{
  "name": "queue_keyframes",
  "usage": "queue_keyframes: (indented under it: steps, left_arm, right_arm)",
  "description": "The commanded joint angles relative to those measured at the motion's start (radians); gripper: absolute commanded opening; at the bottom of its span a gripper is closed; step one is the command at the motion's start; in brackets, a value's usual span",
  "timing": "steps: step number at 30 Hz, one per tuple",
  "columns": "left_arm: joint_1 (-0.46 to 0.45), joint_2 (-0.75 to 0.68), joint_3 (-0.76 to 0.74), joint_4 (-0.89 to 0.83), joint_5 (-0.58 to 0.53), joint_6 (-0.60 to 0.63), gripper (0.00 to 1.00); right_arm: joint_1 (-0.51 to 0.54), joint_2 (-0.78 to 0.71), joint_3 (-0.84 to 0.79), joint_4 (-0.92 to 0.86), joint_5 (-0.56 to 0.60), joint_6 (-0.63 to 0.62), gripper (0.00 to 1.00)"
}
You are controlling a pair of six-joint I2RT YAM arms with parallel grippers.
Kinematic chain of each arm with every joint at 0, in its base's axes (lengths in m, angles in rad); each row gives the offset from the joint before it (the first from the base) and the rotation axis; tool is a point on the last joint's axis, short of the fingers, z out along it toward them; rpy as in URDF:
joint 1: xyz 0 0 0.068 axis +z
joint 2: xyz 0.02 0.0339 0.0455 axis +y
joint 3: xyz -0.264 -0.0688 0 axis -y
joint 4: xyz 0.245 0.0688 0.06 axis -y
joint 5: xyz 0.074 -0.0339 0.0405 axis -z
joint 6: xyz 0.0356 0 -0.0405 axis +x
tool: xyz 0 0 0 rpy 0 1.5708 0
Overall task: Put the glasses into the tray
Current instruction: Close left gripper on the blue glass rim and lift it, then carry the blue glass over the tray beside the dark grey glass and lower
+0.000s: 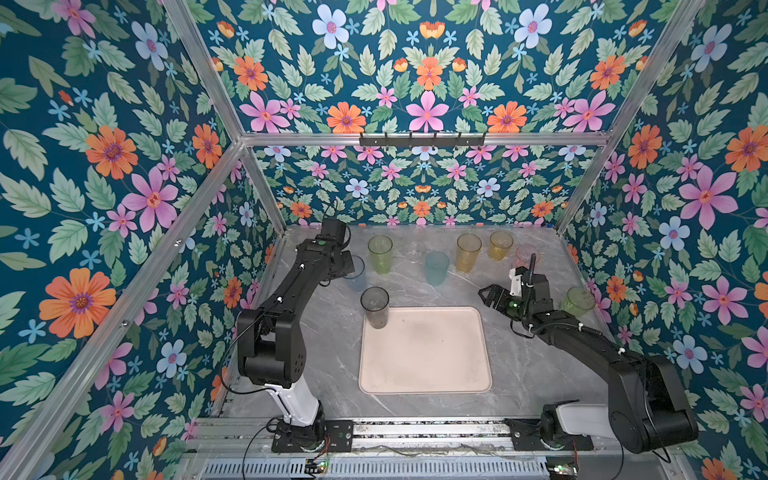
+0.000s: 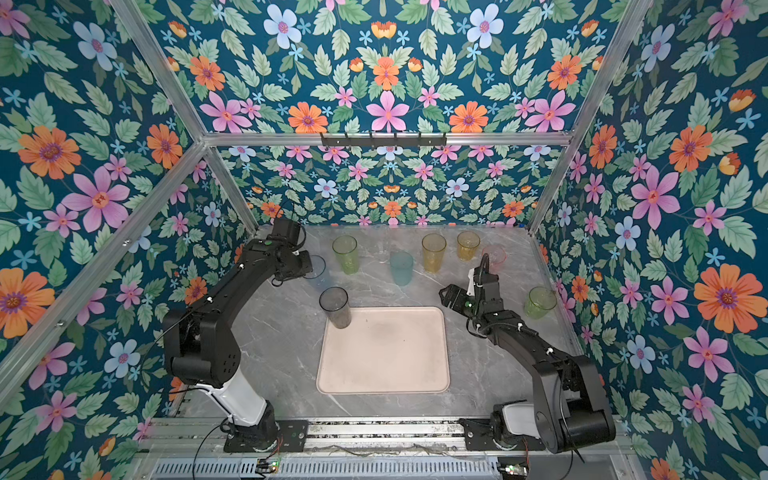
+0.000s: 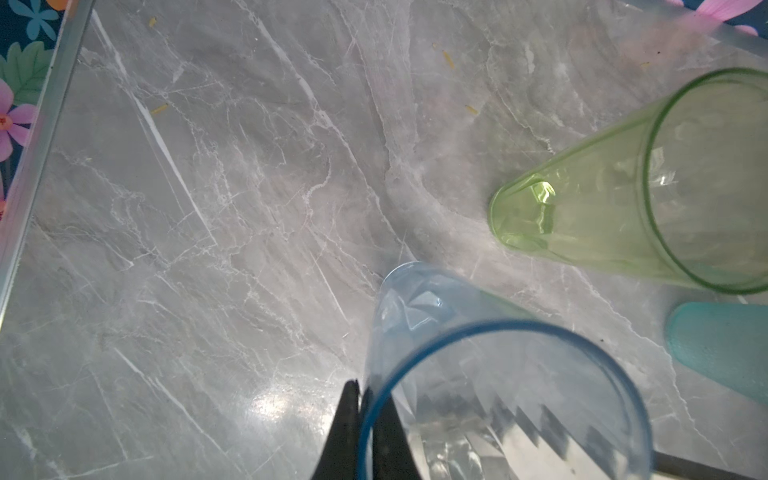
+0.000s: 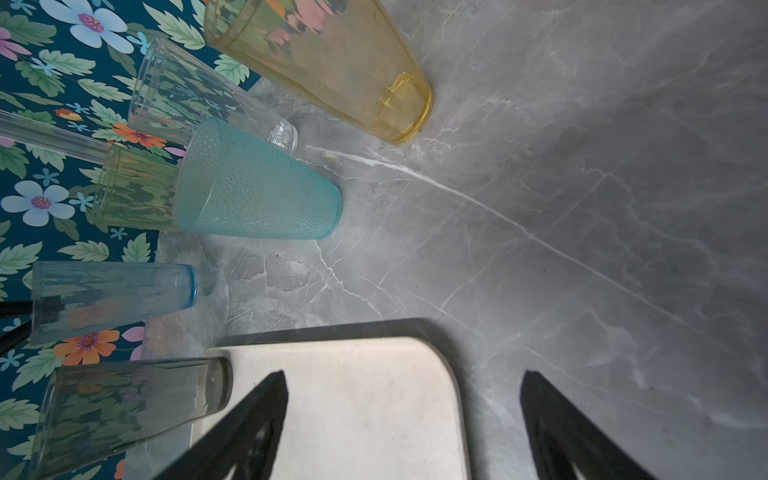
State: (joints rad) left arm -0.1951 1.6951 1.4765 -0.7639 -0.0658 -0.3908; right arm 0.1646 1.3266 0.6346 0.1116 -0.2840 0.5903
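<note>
1 glass is in place: the smoky grey tumbler (image 1: 375, 307) stands upright, seemingly just inside the far left corner of the pink tray (image 1: 428, 365). Beyond it, the left pincer (image 3: 359, 386) is closed on the rim of the pale blue tumbler (image 3: 415, 324), 1 finger outside the wall and 1 inside. That tumbler is upright, long axis vertical. From the grip the tray lies nearer and to the right, with the grey tumbler close to the straight path, so the carry probably needs a lift. The right pincer (image 1: 484, 296) hangs wide open and empty by the tray's far right corner. In both top views the left wrist hides the grip and a small part of the blue tumbler. I cannot tell whether its base rests on the worktop (image 1: 519, 374). The clear tumbler (image 4: 199, 95) in the back row is barely visible from above.
</note>
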Motion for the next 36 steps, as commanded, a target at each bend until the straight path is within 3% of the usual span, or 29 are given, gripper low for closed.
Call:
queue_keyframes:
  steps: [1,22,36]
  left_arm:
    - [0.001,-0.051,-0.012,-0.056,-0.036,0.020,0.01]
    - [-0.001,-0.324,-0.136,-0.293,-0.097,0.058,0.01]
    - [-0.060,-0.452,-0.215,-0.361,-0.010,0.067,0.00]
  right_arm:
    - [0.001,0.004,0.007,-0.004,0.008,-0.009,0.89]
    - [0.001,0.025,0.007,0.016,0.012,-0.007,0.89]
    - [0.001,0.038,0.001,0.037,0.000,0.005,0.89]
